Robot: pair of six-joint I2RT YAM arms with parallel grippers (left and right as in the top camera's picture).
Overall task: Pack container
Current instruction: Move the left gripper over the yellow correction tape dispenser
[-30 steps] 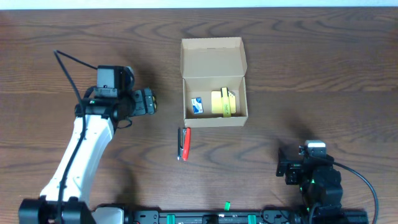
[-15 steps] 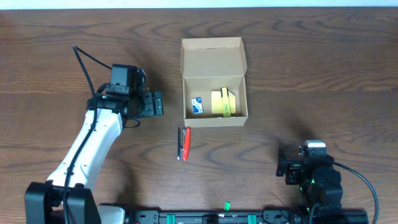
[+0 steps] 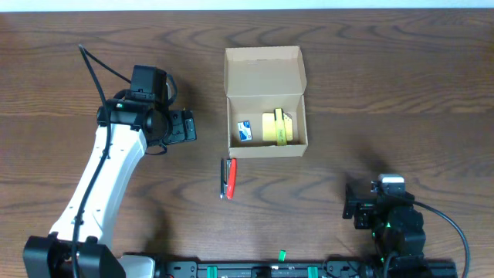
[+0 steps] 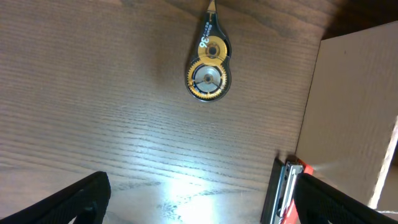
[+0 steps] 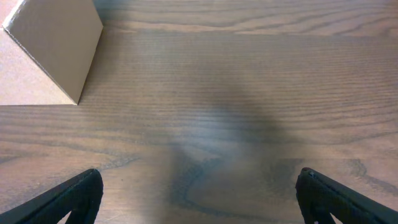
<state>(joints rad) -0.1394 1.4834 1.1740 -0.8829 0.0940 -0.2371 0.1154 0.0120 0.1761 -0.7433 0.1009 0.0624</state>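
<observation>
Box [image 3: 265,73]: lid open to take items.
L gripper [image 4: 208,210]: spread wide, empty, facing tape roller [image 4: 209,70], prob. next pick.
Stapler [image 3: 228,178]: unpacked, near box.
R gripper [image 5: 199,205]: spread, empty, parked clear.

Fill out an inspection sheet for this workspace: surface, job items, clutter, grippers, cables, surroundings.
Surface: dark wooden table, no spills seen.
Job's things: cardboard box, lid open, holding a blue-white item and yellow items; red-black tool and tape dispenser lie outside on the table.
Clutter: nothing seen.
Grippers: left gripper open, empty, near the tape dispenser; right gripper open, empty, parked away from the box.
Cables: black cable loops off the left arm; another trails behind the right arm.
Surroundings: black rail along the table's near edge.
</observation>
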